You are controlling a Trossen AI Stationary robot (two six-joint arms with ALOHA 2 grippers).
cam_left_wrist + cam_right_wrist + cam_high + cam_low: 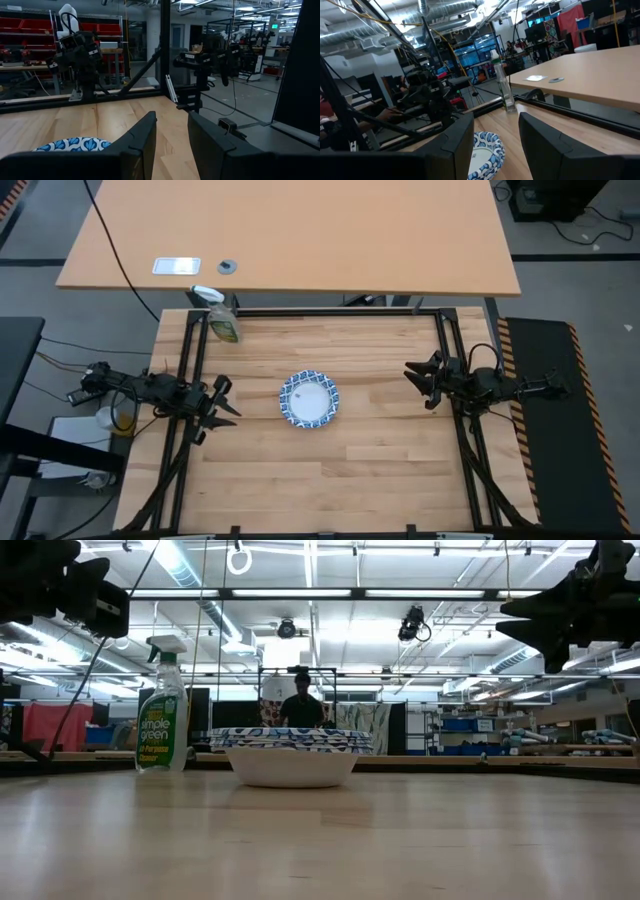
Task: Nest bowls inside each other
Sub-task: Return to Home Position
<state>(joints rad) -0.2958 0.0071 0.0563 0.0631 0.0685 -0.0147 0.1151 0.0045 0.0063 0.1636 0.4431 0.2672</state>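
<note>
The bowls (309, 399) stand in the middle of the table as one stack, white inside with a blue-and-white patterned rim. In the low view the bowls (290, 752) show several rims lying close on one another, and the lowest one's base rests on the wood. My left gripper (227, 402) hovers open at the table's left edge, pointing level toward the bowls (75, 144), well short of them. At the right edge my right gripper (418, 386) is also open, facing the bowls (487, 150) from a distance. Nothing is between either pair of fingers.
A spray bottle (221, 320) with a green label stands at the table's far left corner, and the low view shows the same spray bottle (163, 715) upright. A black frame (330, 312) borders the table. A person (301, 705) stands in the room behind. Bare wood surrounds the stack.
</note>
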